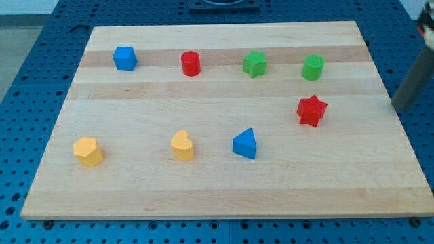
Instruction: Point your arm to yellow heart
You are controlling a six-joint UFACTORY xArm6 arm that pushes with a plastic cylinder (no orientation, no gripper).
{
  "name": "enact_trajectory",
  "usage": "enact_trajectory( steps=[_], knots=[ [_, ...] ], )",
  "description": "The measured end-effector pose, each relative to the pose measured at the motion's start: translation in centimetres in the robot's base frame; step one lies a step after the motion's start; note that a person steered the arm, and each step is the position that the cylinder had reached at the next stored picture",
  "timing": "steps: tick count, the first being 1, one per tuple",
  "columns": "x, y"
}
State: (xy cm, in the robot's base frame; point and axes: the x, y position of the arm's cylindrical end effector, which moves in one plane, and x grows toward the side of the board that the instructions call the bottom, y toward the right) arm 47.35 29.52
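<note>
The yellow heart (pixel 182 145) lies on the wooden board (pixel 217 193), left of centre towards the view's bottom. My tip (pixel 399 107) is the lower end of a blurred dark rod at the view's right edge, just past the board's right side. It is far to the right of the yellow heart and touches no block. The nearest block to my tip is the red star (pixel 312 110), well to its left.
A blue cube (pixel 125 58), red cylinder (pixel 191 63), green star (pixel 255 64) and green cylinder (pixel 312 67) stand in a row along the top. A blue triangle (pixel 245 144) lies right of the heart and a yellow pentagon-like block (pixel 88 150) left of it.
</note>
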Motion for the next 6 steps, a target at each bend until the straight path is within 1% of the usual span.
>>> enact_trajectory(
  steps=[1,2,5,6],
  knots=[
    [8.5,-1.9],
    [10.9,-9.3],
    [10.5,-33.4],
    [10.1,-39.8]
  ],
)
